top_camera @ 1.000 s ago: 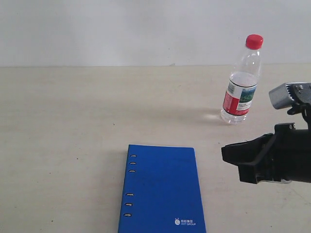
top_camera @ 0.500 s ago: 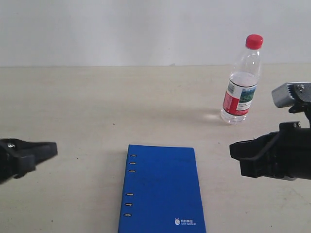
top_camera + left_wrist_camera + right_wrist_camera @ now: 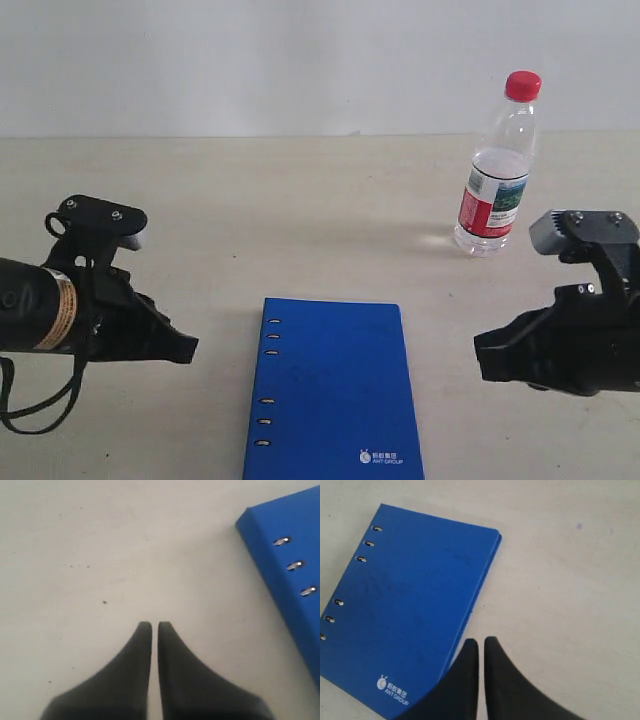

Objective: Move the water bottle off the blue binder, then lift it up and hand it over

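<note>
We see the bottle point(image 3: 497, 170) standing upright on the table point(image 3: 250, 200), far right in the exterior view, well apart from the binder point(image 3: 333, 390) and not touching it. The right gripper point(image 3: 482, 358) sits nearer the camera than the bottle, with clear table between them. The left gripper point(image 3: 185, 348) is well away from the bottle, across the binder.

The binder lies flat at front centre, between the two grippers, touching neither. In the right wrist view the right gripper's tips point(image 3: 481, 642) hang over bare table just beside the binder's edge opposite the rivets. In the left wrist view the left gripper's tips point(image 3: 154, 626) are over bare table, with the binder's rivet-side corner point(image 3: 295, 545) near but apart.

Bottle: clear plastic, red cap point(image 3: 523, 85), red, white and green-blue label point(image 3: 493, 205) round the middle. We can't read the water level reliably.

Binder: bright blue, six metal rivets point(image 3: 268, 375) along the spine edge, small white logo point(image 3: 385, 457) near the front corner.

Both grippers are closed and hold nothing; each wrist view shows only a thin slit between the fingers.

The left arm enters from the left edge, with its gripper pointing right and slightly down toward the spine side. The right arm enters from the right edge, with its gripper pointing left toward the binder.
</note>
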Robot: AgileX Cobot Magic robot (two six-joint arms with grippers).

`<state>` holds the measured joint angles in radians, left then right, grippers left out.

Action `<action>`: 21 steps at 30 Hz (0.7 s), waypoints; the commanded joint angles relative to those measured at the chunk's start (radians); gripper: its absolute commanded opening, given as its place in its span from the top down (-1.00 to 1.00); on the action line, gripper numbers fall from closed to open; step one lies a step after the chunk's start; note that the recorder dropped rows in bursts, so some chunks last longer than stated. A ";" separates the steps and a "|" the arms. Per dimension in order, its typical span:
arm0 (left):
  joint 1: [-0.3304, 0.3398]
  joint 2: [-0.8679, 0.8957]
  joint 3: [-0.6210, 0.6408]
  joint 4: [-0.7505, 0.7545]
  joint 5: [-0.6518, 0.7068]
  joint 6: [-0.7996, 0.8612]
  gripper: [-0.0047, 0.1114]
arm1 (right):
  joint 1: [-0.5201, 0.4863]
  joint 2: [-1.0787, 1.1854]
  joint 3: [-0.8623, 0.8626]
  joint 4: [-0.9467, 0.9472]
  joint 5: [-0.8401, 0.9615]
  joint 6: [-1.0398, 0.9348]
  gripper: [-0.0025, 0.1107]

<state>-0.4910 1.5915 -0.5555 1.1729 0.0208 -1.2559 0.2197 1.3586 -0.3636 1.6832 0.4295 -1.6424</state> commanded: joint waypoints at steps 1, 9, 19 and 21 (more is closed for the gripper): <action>-0.101 0.053 -0.004 -0.002 -0.150 -0.027 0.84 | 0.002 0.136 -0.009 0.061 0.042 -0.122 0.96; -0.112 0.138 -0.004 0.003 -0.140 -0.027 0.84 | 0.002 0.402 -0.080 0.061 0.198 -0.146 0.96; -0.112 0.170 -0.016 0.016 -0.195 -0.008 0.84 | 0.174 0.524 -0.199 0.061 0.178 -0.112 0.96; -0.112 0.172 -0.016 0.022 -0.195 -0.008 0.84 | 0.191 0.512 -0.210 0.061 0.178 -0.112 0.96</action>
<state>-0.5964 1.7572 -0.5662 1.1771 -0.1299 -1.2671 0.3753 1.8639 -0.5586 1.7533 0.6331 -1.7540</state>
